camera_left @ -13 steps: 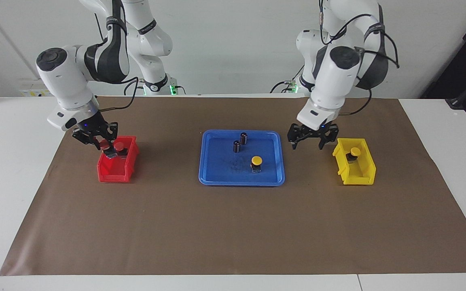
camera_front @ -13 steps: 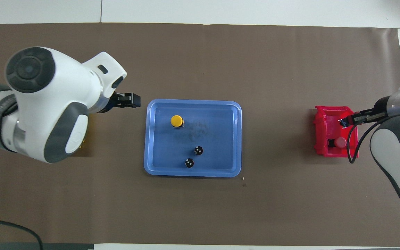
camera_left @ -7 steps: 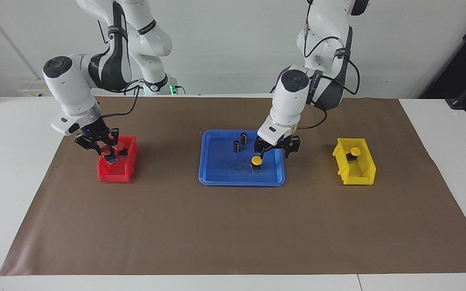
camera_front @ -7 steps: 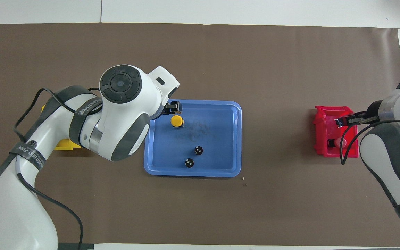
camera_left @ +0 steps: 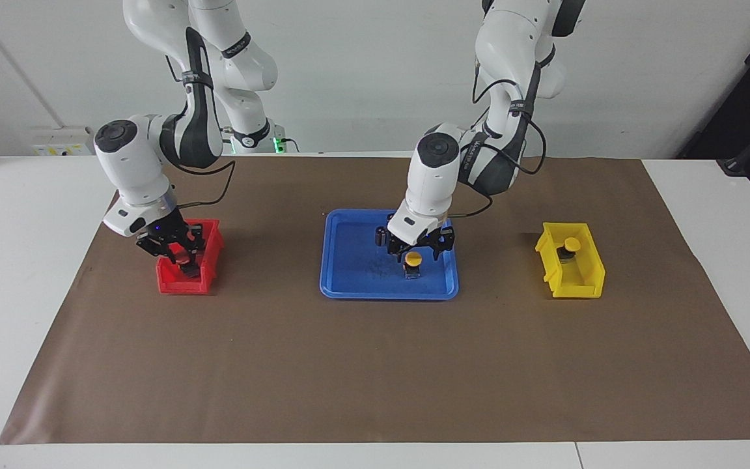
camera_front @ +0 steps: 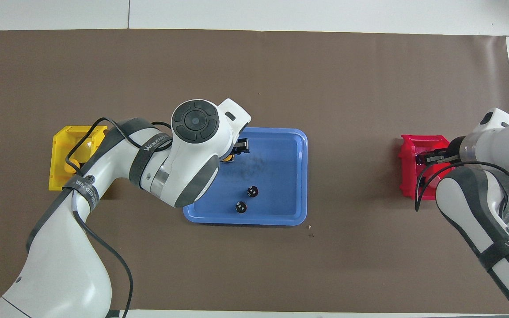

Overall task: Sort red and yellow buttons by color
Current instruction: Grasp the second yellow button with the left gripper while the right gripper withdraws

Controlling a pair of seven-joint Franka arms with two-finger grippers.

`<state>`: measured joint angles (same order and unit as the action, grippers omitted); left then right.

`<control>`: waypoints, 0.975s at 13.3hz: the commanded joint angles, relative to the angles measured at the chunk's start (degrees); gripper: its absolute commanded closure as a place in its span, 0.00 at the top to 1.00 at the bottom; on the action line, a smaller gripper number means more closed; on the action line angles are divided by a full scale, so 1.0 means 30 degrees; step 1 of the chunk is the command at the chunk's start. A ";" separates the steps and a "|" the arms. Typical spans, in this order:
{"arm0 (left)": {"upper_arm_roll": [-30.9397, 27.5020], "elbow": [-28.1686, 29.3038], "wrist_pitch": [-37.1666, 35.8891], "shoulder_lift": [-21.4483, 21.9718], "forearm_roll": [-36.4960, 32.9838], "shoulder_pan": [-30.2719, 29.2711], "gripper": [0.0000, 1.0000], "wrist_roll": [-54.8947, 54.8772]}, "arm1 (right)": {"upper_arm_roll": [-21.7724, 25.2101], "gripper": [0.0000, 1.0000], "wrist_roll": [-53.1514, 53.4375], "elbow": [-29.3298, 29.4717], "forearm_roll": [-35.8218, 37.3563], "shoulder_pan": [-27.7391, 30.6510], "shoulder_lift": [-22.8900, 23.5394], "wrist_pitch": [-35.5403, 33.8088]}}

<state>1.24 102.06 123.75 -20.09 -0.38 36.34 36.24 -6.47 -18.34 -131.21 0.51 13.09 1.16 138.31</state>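
A white table (camera_left: 23,273) is carrying a brown mat (camera_left: 375,365) that is covering most of its top and leaving white margins showing at both ends. Three containers are resting directly on the mat in a row running from one arm's end to the other. A blue tray (camera_left: 349,286) is sitting at the middle of the row. A red bin (camera_left: 176,284) is standing toward the right arm's end of the table, well apart from the tray. A yellow bin (camera_left: 586,270) is standing toward the left arm's end, likewise well apart from the tray.
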 commanded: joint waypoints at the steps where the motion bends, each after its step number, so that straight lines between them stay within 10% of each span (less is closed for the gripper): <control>1: -0.0239 -0.0327 0.0204 -0.0101 -0.0139 0.0075 0.79 0.0458 | -0.0187 0.33 0.0165 -0.0737 -0.0376 0.0118 -0.0329 0.0595; 3: -0.0239 -0.0182 0.0234 -0.0101 -0.0139 0.0016 0.64 0.0487 | -0.0187 0.71 0.0106 -0.0621 -0.0376 0.0118 -0.0329 0.0421; 7: -0.0210 -0.0122 0.0234 -0.0101 -0.0051 0.0250 0.61 0.1013 | -0.0158 0.79 -0.0626 0.3117 -0.0346 0.0147 0.0167 -0.4194; 8: -0.0210 -0.0122 0.0205 -0.0101 -0.0051 0.0250 0.54 0.1073 | -0.0158 0.83 -0.0452 0.4319 -0.0346 0.0089 0.0169 -0.5747; 10: -0.0210 -0.0122 0.0233 -0.0101 0.0008 0.0192 0.02 0.1219 | -0.0303 1.00 0.0568 0.6255 -0.0346 0.0031 -0.0122 -0.8240; 13: -0.0210 -0.0616 -0.0173 -0.0101 0.0211 -0.0012 0.01 0.1366 | -0.0538 1.00 0.2880 0.9271 -0.0346 -0.0496 -0.1262 -1.2894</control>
<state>0.96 101.66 123.98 -20.16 -0.34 36.40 39.32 -7.53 -13.74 -108.33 0.45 12.18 -0.92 106.61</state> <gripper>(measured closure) 0.595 0.000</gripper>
